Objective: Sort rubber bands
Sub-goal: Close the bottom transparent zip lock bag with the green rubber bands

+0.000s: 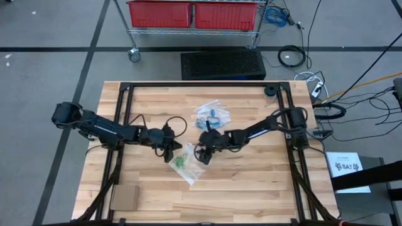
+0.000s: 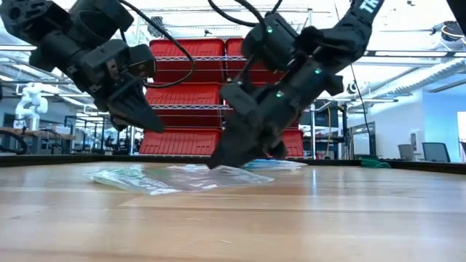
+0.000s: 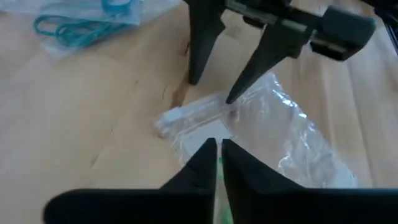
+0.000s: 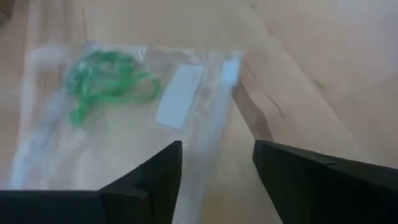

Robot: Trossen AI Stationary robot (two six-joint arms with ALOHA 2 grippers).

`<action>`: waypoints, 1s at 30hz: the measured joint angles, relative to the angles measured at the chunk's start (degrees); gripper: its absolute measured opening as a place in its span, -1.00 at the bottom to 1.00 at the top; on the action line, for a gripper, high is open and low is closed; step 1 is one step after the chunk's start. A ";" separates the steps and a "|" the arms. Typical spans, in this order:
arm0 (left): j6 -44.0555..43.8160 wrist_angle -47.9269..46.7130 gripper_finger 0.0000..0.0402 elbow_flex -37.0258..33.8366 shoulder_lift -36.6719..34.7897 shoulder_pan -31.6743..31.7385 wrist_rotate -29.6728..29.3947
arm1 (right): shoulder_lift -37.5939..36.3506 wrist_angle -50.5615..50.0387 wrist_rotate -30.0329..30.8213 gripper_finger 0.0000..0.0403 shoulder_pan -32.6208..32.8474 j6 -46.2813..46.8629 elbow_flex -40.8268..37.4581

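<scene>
A: From above, we see both arms meet mid-table: the left gripper point(image 1: 168, 149) and right gripper point(image 1: 202, 154) flank a clear bag point(image 1: 190, 168) holding green rubber bands point(image 1: 181, 162). A second bag point(image 1: 212, 114) with blue bands lies beyond. A sheet at the table's right reads something like "SAT", though we can't be sure.

B: Level with the table, red bins point(image 2: 178, 94) fill the background; the right gripper's tips press the bag.

A: In the left wrist view, our fingers point(image 3: 200, 163) are clenched, nearly touching, over the bag.

B: In the right wrist view, the jaws stand released, apart, at the bag's edge.
</scene>
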 joint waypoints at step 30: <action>7.40 20.95 -0.44 -0.01 0.07 4.12 9.07 | -15.19 -15.92 25.24 -0.99 10.34 -14.01 4.02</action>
